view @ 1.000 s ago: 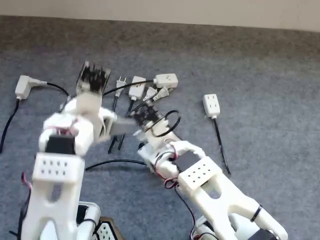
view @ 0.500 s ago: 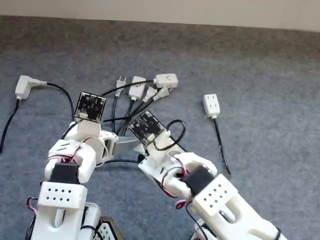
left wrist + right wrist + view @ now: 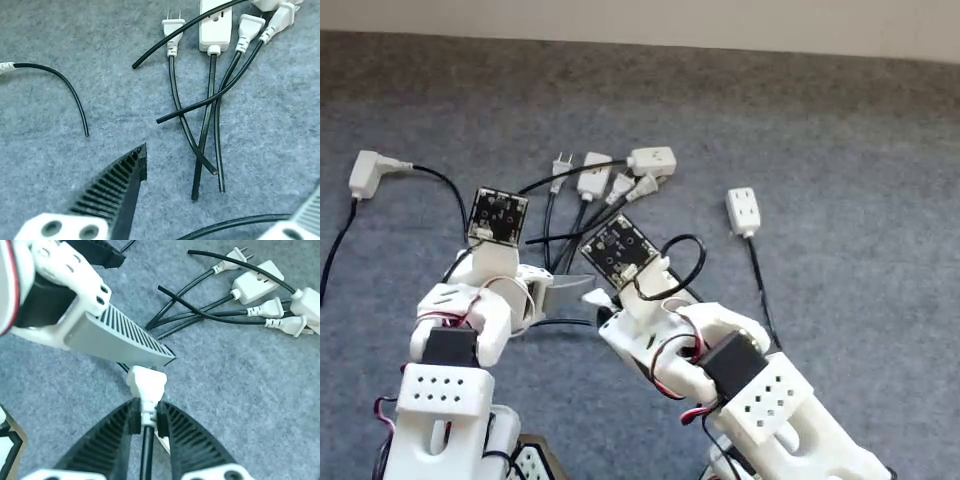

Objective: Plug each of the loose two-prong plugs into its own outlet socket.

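Plug (image 3: 146,382) sits in right pincer (image 3: 147,411), left pincer (image 3: 227,175) agape.

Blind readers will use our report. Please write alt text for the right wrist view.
The black ribbed right gripper is shut on the neck of a small white plug with a black cord, beside the left arm's grey ribbed finger. Farther off, more white plugs and a white rectangular outlet socket lie with black cords on grey carpet.
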Action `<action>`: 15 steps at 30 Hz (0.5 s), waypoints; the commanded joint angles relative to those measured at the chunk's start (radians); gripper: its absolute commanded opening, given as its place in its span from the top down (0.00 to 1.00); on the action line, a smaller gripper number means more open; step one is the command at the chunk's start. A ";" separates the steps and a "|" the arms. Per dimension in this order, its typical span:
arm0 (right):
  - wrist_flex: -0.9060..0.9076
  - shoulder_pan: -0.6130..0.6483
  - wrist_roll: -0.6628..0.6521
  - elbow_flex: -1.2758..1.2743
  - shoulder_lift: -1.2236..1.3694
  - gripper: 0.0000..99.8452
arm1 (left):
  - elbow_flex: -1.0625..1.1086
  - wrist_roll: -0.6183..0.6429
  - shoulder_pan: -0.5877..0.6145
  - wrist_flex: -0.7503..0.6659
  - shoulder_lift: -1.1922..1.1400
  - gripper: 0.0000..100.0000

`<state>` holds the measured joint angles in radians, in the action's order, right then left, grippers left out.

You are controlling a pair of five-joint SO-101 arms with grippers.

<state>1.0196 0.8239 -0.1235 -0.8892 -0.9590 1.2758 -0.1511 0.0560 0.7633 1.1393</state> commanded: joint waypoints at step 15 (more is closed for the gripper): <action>0.004 -0.119 -0.018 0.097 0.041 0.99 | 0.024 -0.005 -0.101 -0.008 0.008 0.52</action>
<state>1.0196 0.7196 -0.1297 -0.8631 -0.9544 1.3019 -0.1542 -0.0207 0.7633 1.1393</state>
